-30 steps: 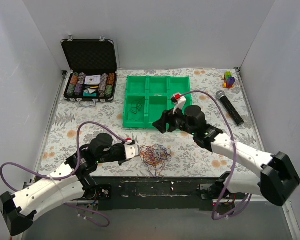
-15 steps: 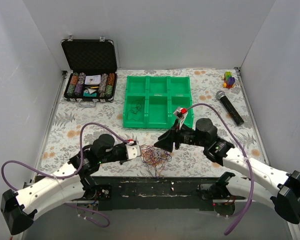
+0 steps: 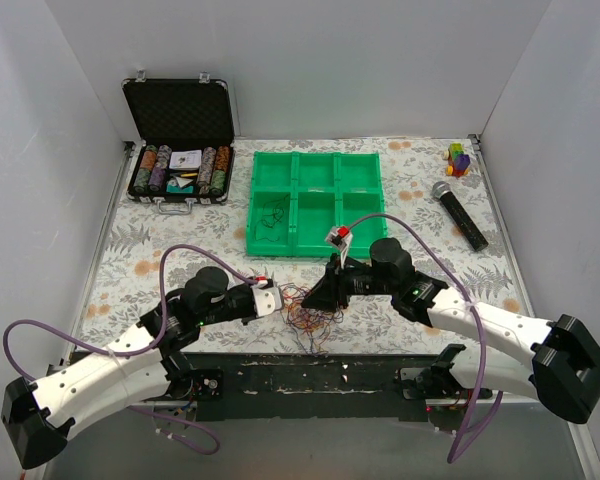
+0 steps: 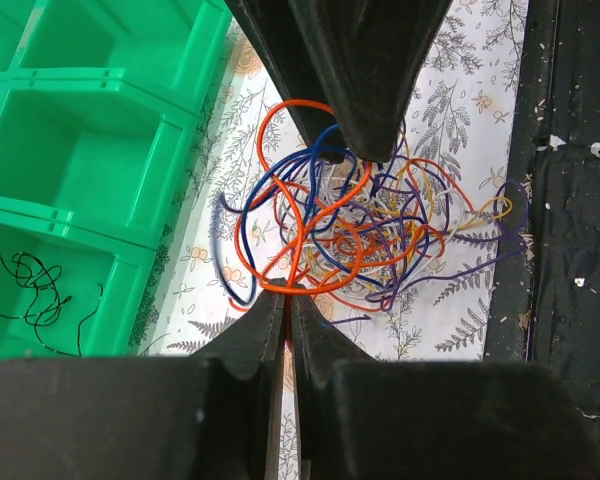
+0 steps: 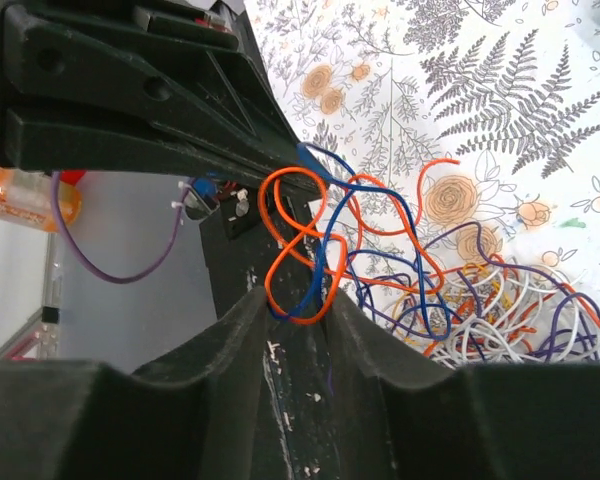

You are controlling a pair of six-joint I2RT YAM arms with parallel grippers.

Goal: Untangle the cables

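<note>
The cables (image 3: 310, 310) are a fist-sized tangle of orange, blue, purple, red and white wire loops near the table's front edge. They also show in the left wrist view (image 4: 380, 230) and the right wrist view (image 5: 480, 290). My left gripper (image 3: 273, 298) is at the tangle's left side, shut (image 4: 287, 292) on an orange loop. My right gripper (image 3: 326, 295) is over the tangle's middle, reaching in nearly level from the right. Its jaws (image 5: 298, 300) stand a little apart with an orange loop and a blue loop between them. A thin black cable (image 3: 272, 218) lies in the green tray.
A green compartment tray (image 3: 316, 190) stands behind the tangle. An open poker chip case (image 3: 180, 160) is at the back left. A microphone (image 3: 460, 213) and a coloured block toy (image 3: 459, 158) are at the back right. A black strip (image 3: 310, 375) runs along the front edge.
My right gripper has come from over the green tray toward the front edge, over the tangle. My left gripper has barely moved and stays at the tangle's left side.
</note>
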